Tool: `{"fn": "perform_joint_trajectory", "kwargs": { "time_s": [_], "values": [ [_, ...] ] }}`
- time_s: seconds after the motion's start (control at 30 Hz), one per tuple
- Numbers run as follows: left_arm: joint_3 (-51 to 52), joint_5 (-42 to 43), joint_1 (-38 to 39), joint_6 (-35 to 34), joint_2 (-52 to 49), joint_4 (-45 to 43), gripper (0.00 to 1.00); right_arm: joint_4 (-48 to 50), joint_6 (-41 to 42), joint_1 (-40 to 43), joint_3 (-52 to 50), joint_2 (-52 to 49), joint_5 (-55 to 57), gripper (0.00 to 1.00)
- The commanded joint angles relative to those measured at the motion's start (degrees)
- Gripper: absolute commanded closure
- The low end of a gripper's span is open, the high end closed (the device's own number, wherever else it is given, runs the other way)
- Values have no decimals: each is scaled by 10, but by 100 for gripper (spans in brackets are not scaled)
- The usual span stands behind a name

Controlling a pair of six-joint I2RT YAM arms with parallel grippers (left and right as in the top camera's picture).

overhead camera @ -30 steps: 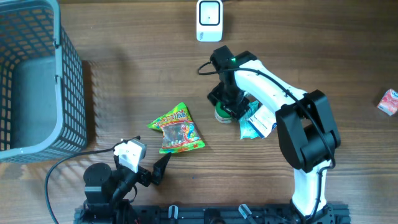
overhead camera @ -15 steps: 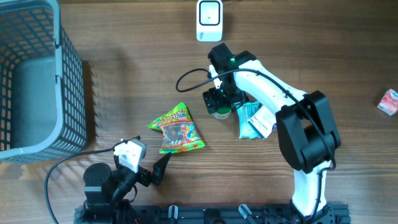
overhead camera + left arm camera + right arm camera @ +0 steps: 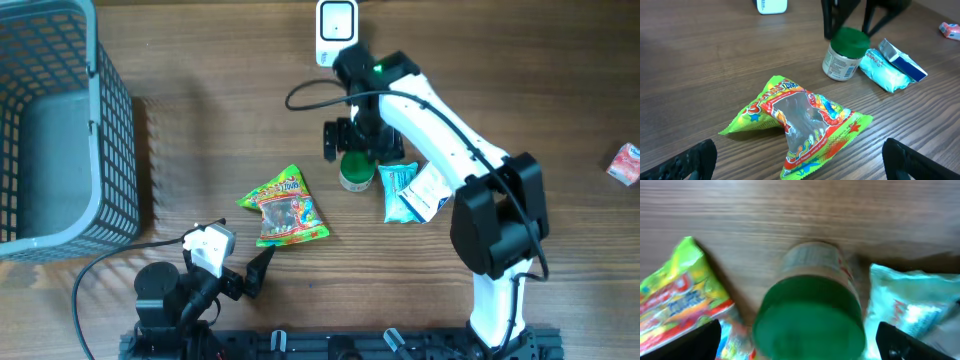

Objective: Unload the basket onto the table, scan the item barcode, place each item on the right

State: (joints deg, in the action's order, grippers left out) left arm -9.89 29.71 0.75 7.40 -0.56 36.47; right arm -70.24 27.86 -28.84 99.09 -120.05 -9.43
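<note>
The right fingers (image 3: 690, 340) are standing wide, released, over the jar (image 3: 357, 175); the left fingers (image 3: 920, 157) are resting open near the candy bag (image 3: 800, 125).

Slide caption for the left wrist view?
Foreground: gummy candy bag; behind it, upright green-lidded jar beside a blue packet.

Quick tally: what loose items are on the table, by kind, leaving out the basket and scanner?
Candy bag: 1
Jar: 1
Blue packets: 2
Pink pack: 1
Total: 5
</note>
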Motion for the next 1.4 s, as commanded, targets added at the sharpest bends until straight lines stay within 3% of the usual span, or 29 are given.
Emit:
{"fn": "perform_joint_trajectory", "kwargs": {
  "time_s": [0.0, 0.33, 0.57, 0.67, 0.87, 1.0, 1.07, 1.23, 1.27, 1.37],
  "values": [
    [2, 0, 2, -2, 1, -2, 0, 30, 38, -2, -45, 1, -10, 0],
    [2, 0, 2, -2, 1, -2, 0, 138, 67, -3, -98, -1, -14, 0],
    [2, 0, 2, -2, 1, -2, 0, 122, 85, -30, -99, -38, 69, 1],
    [2, 0, 2, -2, 1, -2, 0, 126, 86, -24, -99, -63, 68, 6],
    [2, 0, 2, -2, 1, -2, 0, 108, 77, -24, -96, -65, 23, 32],
    [2, 0, 2, -2, 1, -2, 0, 67, 7, -23, -63, -65, -23, 41],
    [2, 0, 2, -2, 1, -2, 0, 2, -52, -23, -29, -65, -52, 43],
    [2, 0, 2, -2, 1, -2, 0, -111, -214, -24, 21, -65, -183, 43],
    [2, 0, 2, -2, 1, -2, 0, -102, -219, -24, 21, -65, -173, 42],
    [2, 0, 2, -2, 1, -2, 0, 40, -143, -26, 21, -65, 24, 40]
  ]
}}
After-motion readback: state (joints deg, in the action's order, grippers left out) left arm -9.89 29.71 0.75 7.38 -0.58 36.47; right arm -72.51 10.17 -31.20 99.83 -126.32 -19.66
